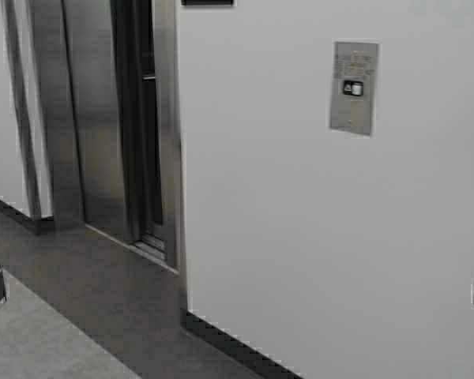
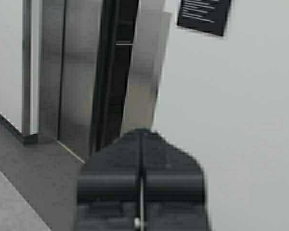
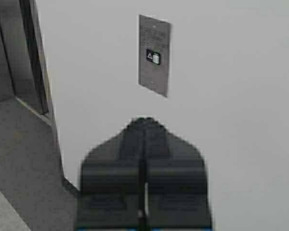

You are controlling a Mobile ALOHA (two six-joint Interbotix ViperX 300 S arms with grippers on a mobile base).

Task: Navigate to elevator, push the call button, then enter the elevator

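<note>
The elevator (image 1: 103, 118) stands at the left of the high view, a steel-framed doorway in the white wall with its steel doors partly open. The call button (image 1: 353, 88) is a white button in a black surround on an upright grey plate on the wall to the right of the doorway. In the right wrist view the call button (image 3: 154, 57) hangs above and well beyond my right gripper (image 3: 144, 120), which is shut and holds nothing. My left gripper (image 2: 142, 131) is shut too, pointing at the elevator (image 2: 82, 72) frame. In the high view only slivers of the arms show at the side edges.
A dark skirting (image 1: 237, 347) runs along the foot of the white wall. The floor (image 1: 79, 292) is grey before the doorway. A black sign (image 2: 204, 14) hangs high on the wall beside the door frame.
</note>
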